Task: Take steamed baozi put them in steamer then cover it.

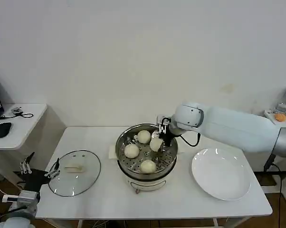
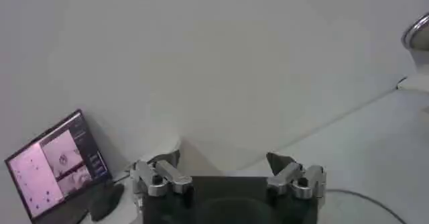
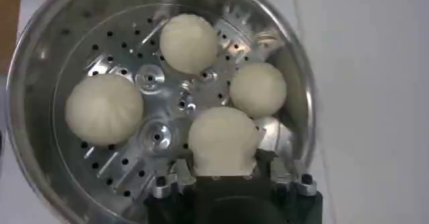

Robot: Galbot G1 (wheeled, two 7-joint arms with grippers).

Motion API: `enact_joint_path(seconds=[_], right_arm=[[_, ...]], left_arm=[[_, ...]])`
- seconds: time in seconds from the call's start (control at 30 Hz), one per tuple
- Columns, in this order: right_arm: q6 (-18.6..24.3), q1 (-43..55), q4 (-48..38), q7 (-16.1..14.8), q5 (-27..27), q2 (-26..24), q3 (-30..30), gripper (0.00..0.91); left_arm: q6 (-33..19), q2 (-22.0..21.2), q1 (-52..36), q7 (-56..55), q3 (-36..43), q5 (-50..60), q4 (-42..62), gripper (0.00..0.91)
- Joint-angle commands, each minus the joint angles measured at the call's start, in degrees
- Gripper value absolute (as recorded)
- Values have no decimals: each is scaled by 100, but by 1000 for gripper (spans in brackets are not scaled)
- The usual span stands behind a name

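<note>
Steamer (image 1: pixel 167 164): four baozi (image 3: pixel 223 141).
We saw our right gripper (image 1: pixel 158 141) clamping the fourth; left gripper (image 2: pixel 228 176) spread wide, parked.

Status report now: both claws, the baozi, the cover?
Right claw over steamer, shut on fourth baozi. Three baozi on tray. Left claw open, parked off table's left. Cover on table, nothing in the way.
</note>
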Motion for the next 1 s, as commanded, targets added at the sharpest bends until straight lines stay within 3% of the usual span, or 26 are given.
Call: enact_joint_path(seconds=[0.03, 0.23, 0.3, 0.33, 0.67, 0.83, 0.87, 0.97, 1.0], right_arm=[[-115, -170, -109, 137, 13, 118, -99, 655], [-111, -217, -157, 152, -130, 147, -70, 655], [-110, -230, -163, 162, -177, 152, -62, 877], [-110, -244, -161, 197, -202, 151, -32, 907], [-113, -83, 296, 334, -273, -159, 337, 907], [-111, 43, 947, 463, -275, -606, 762, 907], [-114, 15, 1127, 667, -142, -755, 879, 907], [-114, -42, 1529, 724, -90, -1147, 956, 907], [-107, -118, 1774, 876, -33, -1409, 991, 907]], left_arm=[[-6, 1, 9, 4, -23, -6, 10, 907], [-6, -1, 16, 3, -41, -15, -7, 907], [-6, -11, 18, 1, -46, -14, -11, 907], [-6, -13, 20, 1, -47, -15, -17, 907], [-10, -31, 53, 1, -57, -13, -40, 907], [-3, -11, 45, 5, -83, -54, -13, 907], [-1, -9, 45, 5, -87, -82, 4, 907], [11, -8, 49, 7, -64, -140, 44, 907], [11, -11, 51, 7, -56, -133, 51, 907]])
